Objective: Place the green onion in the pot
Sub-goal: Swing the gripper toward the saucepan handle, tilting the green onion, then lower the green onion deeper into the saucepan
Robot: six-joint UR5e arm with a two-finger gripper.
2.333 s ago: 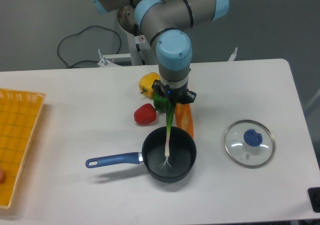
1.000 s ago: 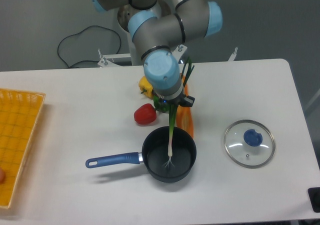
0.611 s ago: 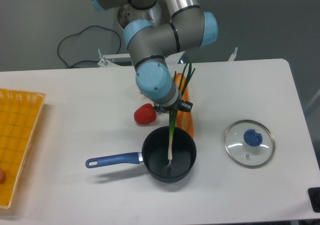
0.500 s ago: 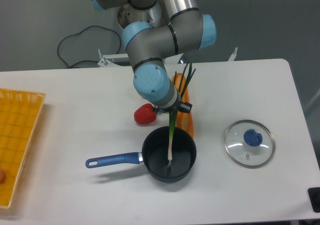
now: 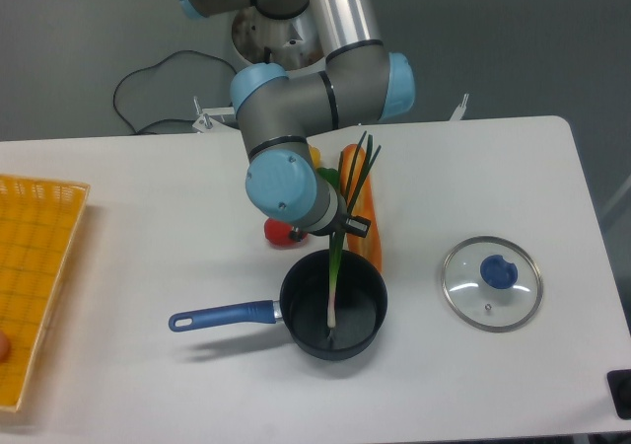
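Placing step: gripper (image 5: 340, 223) is pinching the onion (image 5: 336, 271) mid-stalk, bulb end standing inside the pot (image 5: 333, 304). Next: release so it is lying in.

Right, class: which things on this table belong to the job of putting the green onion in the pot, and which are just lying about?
Part of the job: green onion, pot, gripper.

Lying about: glass lid, baguette, red pepper, green pepper, yellow pepper, yellow basket.
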